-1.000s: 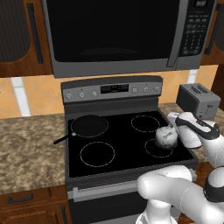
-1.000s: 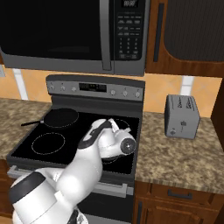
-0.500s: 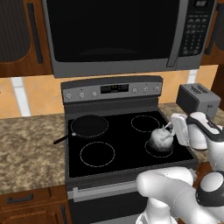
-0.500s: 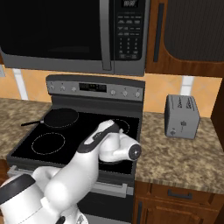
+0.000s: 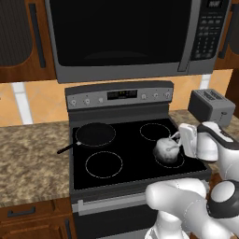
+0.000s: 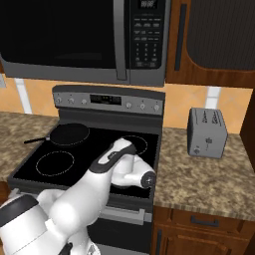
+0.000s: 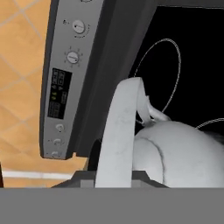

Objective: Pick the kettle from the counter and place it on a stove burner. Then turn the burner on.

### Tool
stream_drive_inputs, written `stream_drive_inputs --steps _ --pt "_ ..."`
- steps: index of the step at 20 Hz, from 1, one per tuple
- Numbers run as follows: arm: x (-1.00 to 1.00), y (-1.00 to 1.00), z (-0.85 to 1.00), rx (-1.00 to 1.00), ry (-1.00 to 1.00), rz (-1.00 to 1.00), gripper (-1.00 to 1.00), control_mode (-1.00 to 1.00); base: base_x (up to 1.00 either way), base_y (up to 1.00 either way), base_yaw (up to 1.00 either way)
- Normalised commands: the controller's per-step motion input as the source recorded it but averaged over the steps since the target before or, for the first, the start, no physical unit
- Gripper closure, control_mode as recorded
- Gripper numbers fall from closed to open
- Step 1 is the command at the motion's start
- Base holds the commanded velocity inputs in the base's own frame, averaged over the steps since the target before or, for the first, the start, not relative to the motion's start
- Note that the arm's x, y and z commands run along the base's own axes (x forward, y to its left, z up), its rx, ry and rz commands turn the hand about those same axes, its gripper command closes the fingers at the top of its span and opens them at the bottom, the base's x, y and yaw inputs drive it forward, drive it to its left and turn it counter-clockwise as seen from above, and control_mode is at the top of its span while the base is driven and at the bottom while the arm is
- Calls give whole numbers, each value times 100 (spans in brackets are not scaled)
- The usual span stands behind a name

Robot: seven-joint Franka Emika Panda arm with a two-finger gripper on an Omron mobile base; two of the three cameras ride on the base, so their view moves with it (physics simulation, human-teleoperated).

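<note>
Left base view: the silver-grey kettle [image 5: 166,149] sits over the front-right stove burner [image 5: 170,158] of the glossy black glass cooktop [image 5: 130,154], with the white hand of the Franka arm pressed close against its right side. The gripper [image 5: 179,142] reaches in at the kettle's arched handle [image 7: 119,135], which rises large in the hand view beside the rounded body; whether its jaws are clamped or apart cannot be told. A black frying pan [image 5: 94,135] rests on the rear-left burner. The stove's control panel [image 5: 120,95] runs behind, a toaster [image 5: 211,107] stands on the granite counter [image 6: 209,169], and a microwave [image 5: 126,35] hangs above.
</note>
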Motion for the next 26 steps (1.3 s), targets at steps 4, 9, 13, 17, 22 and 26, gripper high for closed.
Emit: stream_drive_inputs --steps 4,9,13,17,22,26 --pt "0 -20 -17 -2 -4 0 100 -100 0 0 0" --pt "-9 -36 -5 0 -7 11 100 -100 0 0 0" --pt "3 0 4 0 -1 0 100 -100 0 0 0" --pt "0 1 0 0 0 0 100 -100 0 0 0" --pt "0 12 -5 -7 0 0 -100 -100 0 0 0" --pt "0 0 0 0 0 0 -100 -100 0 0 0"
